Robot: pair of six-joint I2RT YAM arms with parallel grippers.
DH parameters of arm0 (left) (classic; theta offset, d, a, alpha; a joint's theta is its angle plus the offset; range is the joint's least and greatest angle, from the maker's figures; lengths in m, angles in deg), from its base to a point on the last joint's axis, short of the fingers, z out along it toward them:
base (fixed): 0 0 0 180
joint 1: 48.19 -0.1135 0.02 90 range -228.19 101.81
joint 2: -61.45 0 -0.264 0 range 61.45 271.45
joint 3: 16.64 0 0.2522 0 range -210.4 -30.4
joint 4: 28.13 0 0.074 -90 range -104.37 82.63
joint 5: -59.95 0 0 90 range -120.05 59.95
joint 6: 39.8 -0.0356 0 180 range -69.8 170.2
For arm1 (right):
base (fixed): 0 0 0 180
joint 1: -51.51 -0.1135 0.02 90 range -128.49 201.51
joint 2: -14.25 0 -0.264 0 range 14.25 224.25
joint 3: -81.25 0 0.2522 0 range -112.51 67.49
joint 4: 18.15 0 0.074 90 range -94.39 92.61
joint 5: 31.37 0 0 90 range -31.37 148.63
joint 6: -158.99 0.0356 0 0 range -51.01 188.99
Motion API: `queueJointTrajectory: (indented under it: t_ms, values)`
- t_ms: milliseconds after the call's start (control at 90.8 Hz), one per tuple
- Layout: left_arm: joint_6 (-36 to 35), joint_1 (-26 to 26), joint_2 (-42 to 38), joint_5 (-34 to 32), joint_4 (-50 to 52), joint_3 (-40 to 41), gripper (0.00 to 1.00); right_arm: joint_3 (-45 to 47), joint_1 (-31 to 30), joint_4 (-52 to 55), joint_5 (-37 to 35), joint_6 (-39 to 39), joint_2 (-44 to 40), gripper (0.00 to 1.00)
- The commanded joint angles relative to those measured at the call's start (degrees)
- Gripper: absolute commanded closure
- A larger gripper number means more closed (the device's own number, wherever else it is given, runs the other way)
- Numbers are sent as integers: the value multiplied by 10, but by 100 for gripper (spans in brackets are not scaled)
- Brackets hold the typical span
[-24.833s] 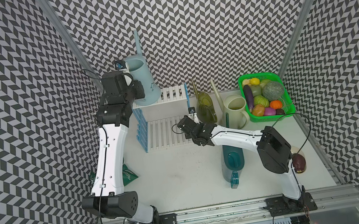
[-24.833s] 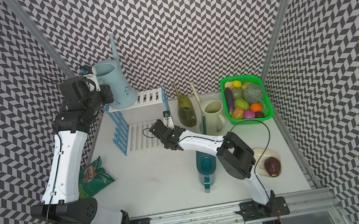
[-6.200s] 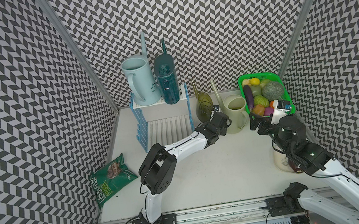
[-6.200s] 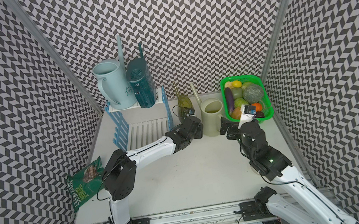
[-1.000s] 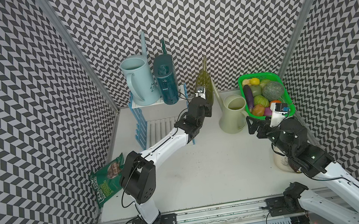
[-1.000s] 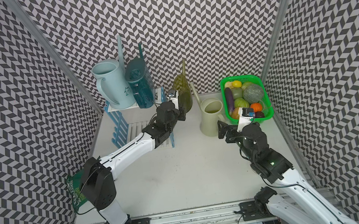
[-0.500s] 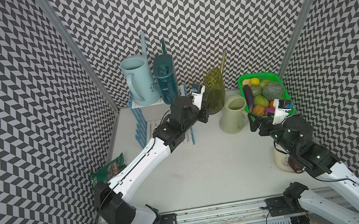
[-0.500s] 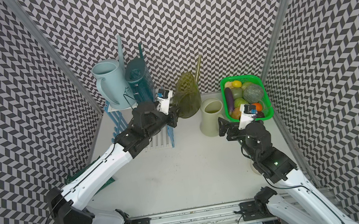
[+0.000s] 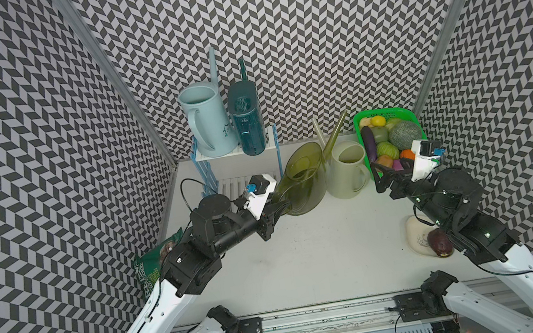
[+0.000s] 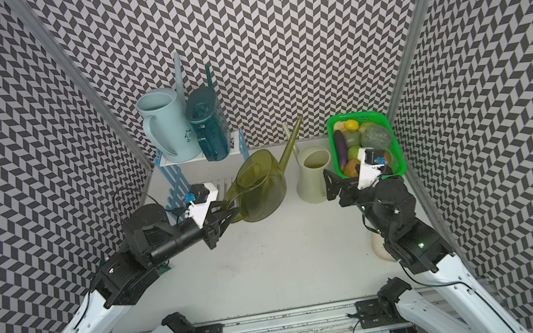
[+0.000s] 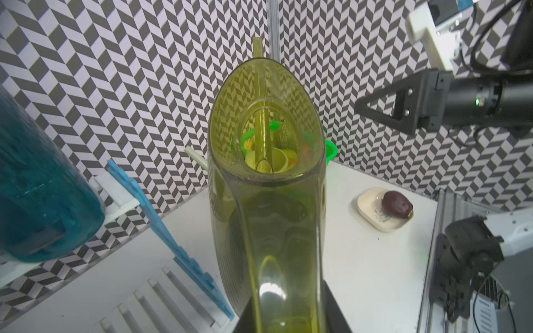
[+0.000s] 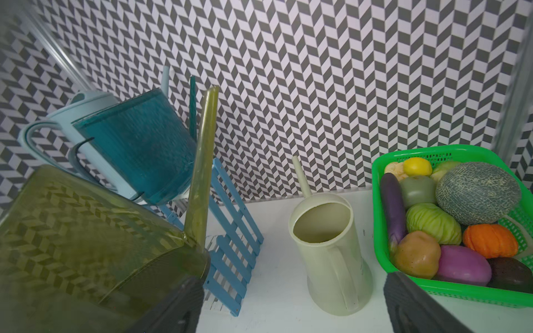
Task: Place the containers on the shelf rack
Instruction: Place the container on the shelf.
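My left gripper (image 9: 277,209) (image 10: 226,217) (image 11: 284,311) is shut on the handle of the translucent olive-green container (image 9: 303,179) (image 10: 257,187) (image 11: 265,201) (image 12: 86,230). It holds the container tilted off the table, just right of the shelf rack (image 9: 206,173) (image 10: 174,185), with the spout leaning back and right. The light blue container (image 9: 207,122) (image 12: 72,115) and the dark teal container (image 9: 246,119) (image 12: 138,150) stand on the rack's top shelf. The cream container (image 9: 345,171) (image 10: 314,178) (image 12: 328,242) stands upright on the table. My right gripper (image 9: 381,180) (image 10: 331,186) (image 12: 291,311) hangs open and empty just right of it.
A green mesh basket (image 9: 409,114) (image 12: 380,173) of vegetables sits at the back right. At the right edge lies a cream dish (image 9: 417,237) (image 11: 372,207) with a dark red fruit. A green snack bag (image 9: 154,265) lies at the left, under my left arm.
My left arm has pulled back toward the front left, bringing the olive-green container lower and nearer the front, tipped further over. The right gripper has barely moved.
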Motion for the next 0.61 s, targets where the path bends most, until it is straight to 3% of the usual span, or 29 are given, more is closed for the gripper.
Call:
queueJointTrajectory:
  t_ms: [0,242,441,595]
  values:
    - [-45,-9,-52,26,43,18,100,10,3,-24,55,-36,4,0]
    - [-62,-30,-139,-27,69,81,100,29,3,-39,95,-40,17,0]
    - [-56,-41,-129,-87,59,83,100,27,2,-39,99,-38,21,0]
    - [-94,-43,-135,-128,65,85,100,34,2,-39,97,-38,12,0]
